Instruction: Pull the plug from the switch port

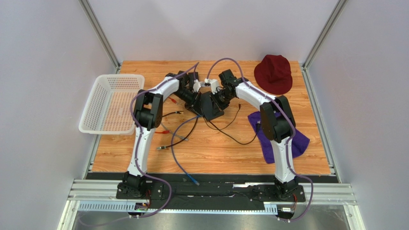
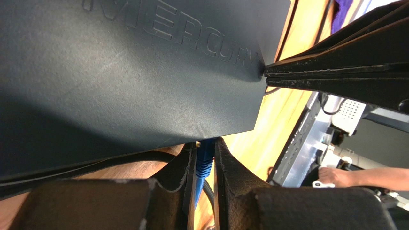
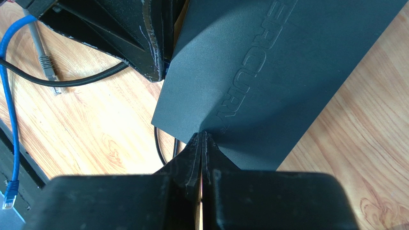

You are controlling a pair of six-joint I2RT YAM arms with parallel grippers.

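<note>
The flat matte-black switch (image 1: pixel 211 106) lies mid-table, with "MERCURY" embossed on its top (image 2: pixel 120 72). Its port row is hidden under the near edge in the left wrist view. A blue plug (image 2: pixel 205 160) sits in that edge, and its ribbed boot is clamped between the fingers of my left gripper (image 2: pixel 205 148). My right gripper (image 3: pixel 202 136) is shut, and its tips press on the switch's top (image 3: pixel 269 72). Both grippers meet over the switch in the top view, left (image 1: pixel 194 96) and right (image 1: pixel 218 98).
A white basket (image 1: pixel 111 103) stands at the left, a dark red hat (image 1: pixel 273 73) at the back right, and a purple cloth (image 1: pixel 300 139) under the right arm. Loose black cables (image 1: pixel 225 132) and a blue cable (image 3: pixel 12 96) with a free end (image 1: pixel 194 181) trail forward. A grey plug (image 3: pixel 46 62) lies nearby.
</note>
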